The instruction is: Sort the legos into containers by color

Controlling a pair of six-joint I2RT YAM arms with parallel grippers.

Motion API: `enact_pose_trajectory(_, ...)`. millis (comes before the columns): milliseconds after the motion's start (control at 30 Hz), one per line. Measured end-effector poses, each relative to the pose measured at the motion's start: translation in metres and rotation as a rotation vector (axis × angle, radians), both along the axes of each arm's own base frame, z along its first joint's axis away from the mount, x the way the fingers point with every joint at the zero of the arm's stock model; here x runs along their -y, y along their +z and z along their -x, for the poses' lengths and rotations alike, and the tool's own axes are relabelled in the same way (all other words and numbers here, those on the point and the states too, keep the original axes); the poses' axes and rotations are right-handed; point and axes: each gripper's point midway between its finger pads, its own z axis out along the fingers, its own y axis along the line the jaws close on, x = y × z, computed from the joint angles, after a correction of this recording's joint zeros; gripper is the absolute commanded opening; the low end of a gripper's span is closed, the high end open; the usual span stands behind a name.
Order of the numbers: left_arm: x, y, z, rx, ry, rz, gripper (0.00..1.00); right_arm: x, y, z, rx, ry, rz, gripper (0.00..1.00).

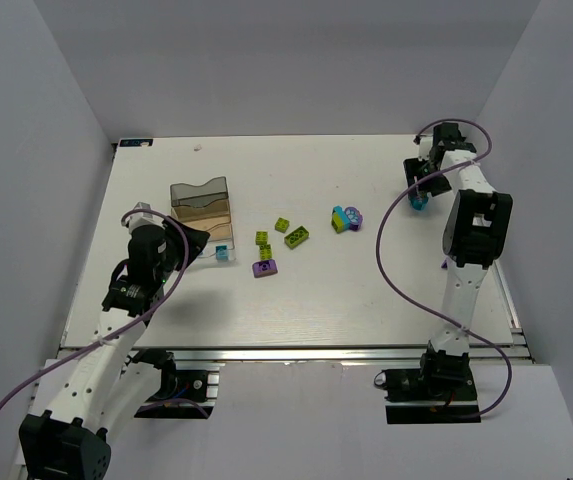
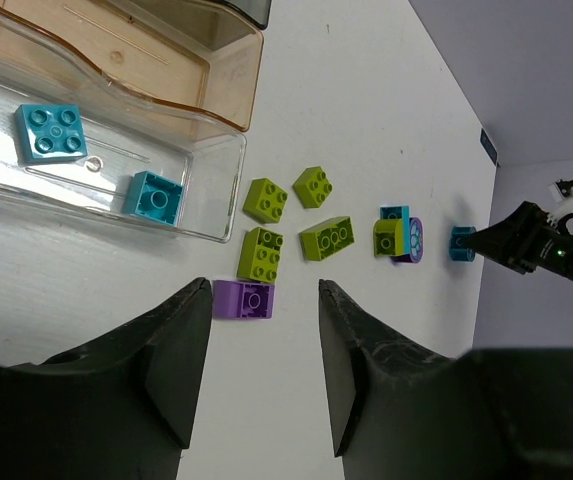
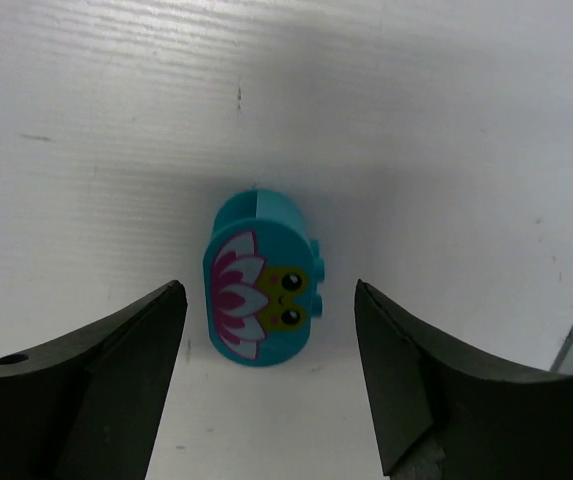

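The containers stand at the left: smoky-grey, amber and clear trays. Two teal legos lie in the clear tray. My left gripper is open and empty beside that tray, with a purple lego on the table well beyond its fingertips. Several lime legos lie mid-table. A stuck lime, teal and purple cluster lies further right. My right gripper is open around a teal lego with a flower print, not touching it.
White walls close in the table on the left, back and right. The right arm's cable loops over the table's right part. The right gripper shows at the far right in the left wrist view.
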Motion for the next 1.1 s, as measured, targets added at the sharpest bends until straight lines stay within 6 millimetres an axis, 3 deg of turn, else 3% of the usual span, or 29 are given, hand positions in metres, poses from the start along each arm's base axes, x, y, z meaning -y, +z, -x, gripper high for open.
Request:
enact_pose_trajectory(133,0.0,0.0,0.0,0.0,0.0,0.0,0.57,-0.004,-0.007,0.001,-0.022,0.003,-0.02,0.54)
enact_pose_trajectory(267,0.0,0.0,0.0,0.0,0.001,0.0,0.57,-0.006,-0.007,0.005,-0.037,0.012,-0.034,0.45)
enact_pose_trajectory(400,-0.001,0.0,0.001,-0.001,0.003,-0.002,0.57,-0.008,-0.007,0.005,-0.039,0.021,-0.043,0.25)
enact_pose_trajectory(433,-0.001,0.0,0.001,0.0,0.004,-0.002,0.57,-0.009,-0.007,0.005,-0.039,0.025,-0.046,0.15)
enact_pose_trajectory(533,-0.002,0.002,0.002,0.005,0.009,-0.003,0.57,-0.014,-0.006,0.006,-0.037,0.042,-0.078,0.02)
enact_pose_trajectory(667,-0.004,0.007,0.004,0.022,0.015,-0.002,0.58,-0.032,0.004,0.016,-0.03,0.103,-0.163,0.0)
enact_pose_trajectory(733,-0.004,0.01,0.005,0.033,0.017,-0.001,0.58,-0.047,0.02,0.027,-0.006,0.163,-0.222,0.0)
enact_pose_trajectory(900,-0.006,0.016,0.006,0.057,0.019,-0.001,0.6,-0.114,0.095,0.055,0.151,0.433,-0.377,0.0)
enact_pose_trajectory(1000,-0.006,0.019,0.007,0.069,0.016,-0.007,0.63,-0.181,0.141,0.079,0.265,0.685,-0.445,0.0)
enact_pose_trajectory(1100,-0.007,0.024,0.009,0.081,0.013,-0.014,0.66,-0.254,0.161,0.113,0.312,0.93,-0.5,0.0)
